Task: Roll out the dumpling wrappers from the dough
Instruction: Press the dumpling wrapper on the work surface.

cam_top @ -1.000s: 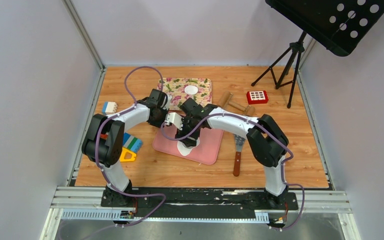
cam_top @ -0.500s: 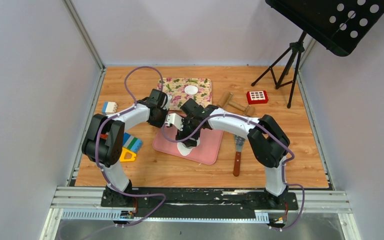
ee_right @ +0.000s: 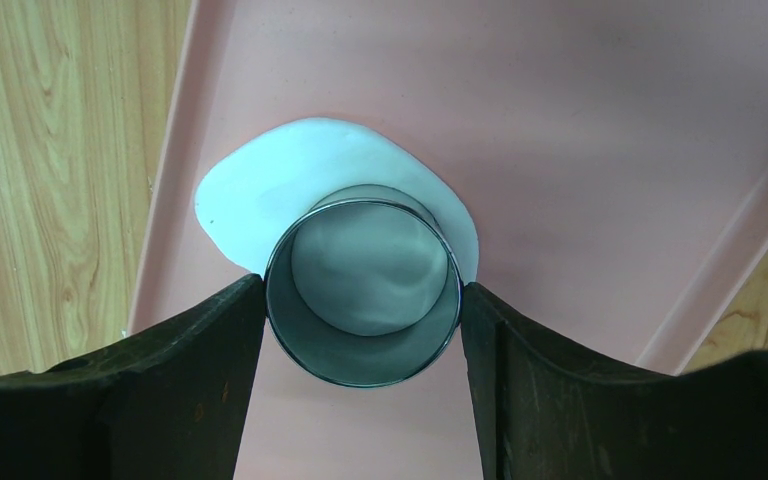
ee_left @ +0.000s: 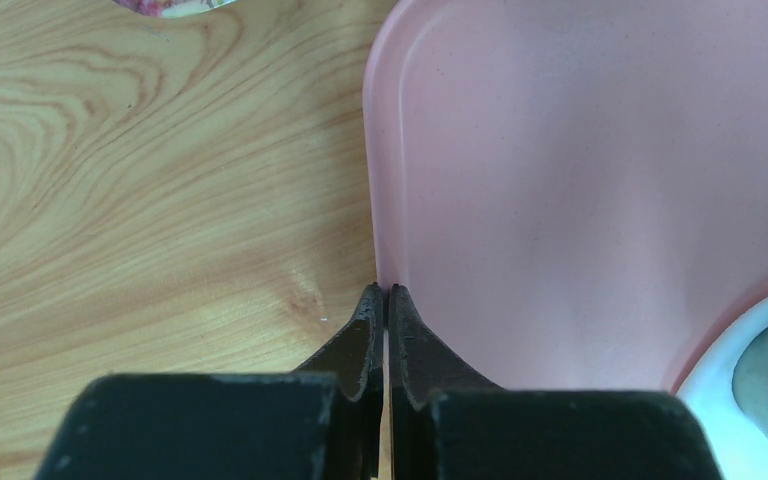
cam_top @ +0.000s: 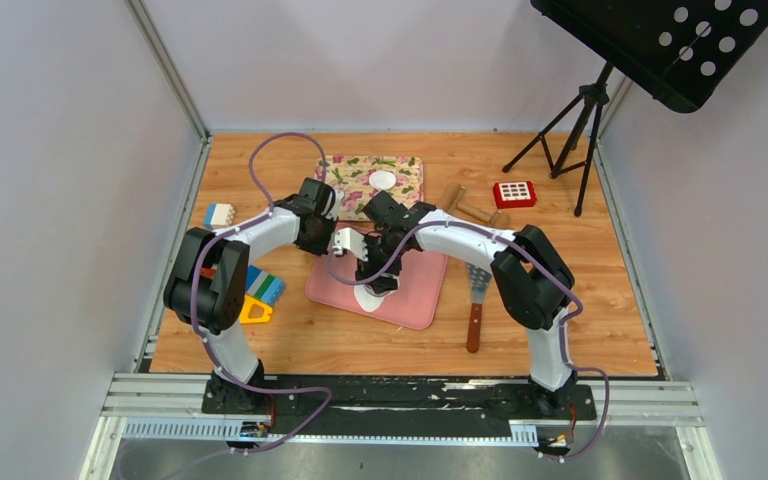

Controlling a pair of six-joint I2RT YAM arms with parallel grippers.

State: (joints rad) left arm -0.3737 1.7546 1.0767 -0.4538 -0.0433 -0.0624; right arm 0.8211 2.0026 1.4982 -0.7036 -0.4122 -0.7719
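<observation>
The dough (ee_right: 260,180) is a flat, irregular white oval sheet near the front edge of the pink mat (ee_right: 560,120). My right gripper (ee_right: 362,288) holds a small metal ring cutter (ee_right: 360,372), which stands over the sheet's near part. From above, this gripper (cam_top: 378,280) covers most of the dough (cam_top: 365,298). My left gripper (ee_left: 381,292) is shut and empty, with its tips on the pink mat's edge (ee_left: 390,200). From above it (cam_top: 345,240) sits at the mat's far left corner. One round white dumpling wrapper (cam_top: 382,180) lies on the floral board (cam_top: 345,175).
A wooden rolling pin (cam_top: 470,210) and a red keypad-like block (cam_top: 514,193) lie at the back right. A scraper with a wooden handle (cam_top: 476,305) lies right of the mat. Toy bricks (cam_top: 260,290) lie at the left. A tripod stand (cam_top: 575,130) stands at the back right.
My right arm has shifted slightly left with the ring cutter over the dough. My left arm has not moved.
</observation>
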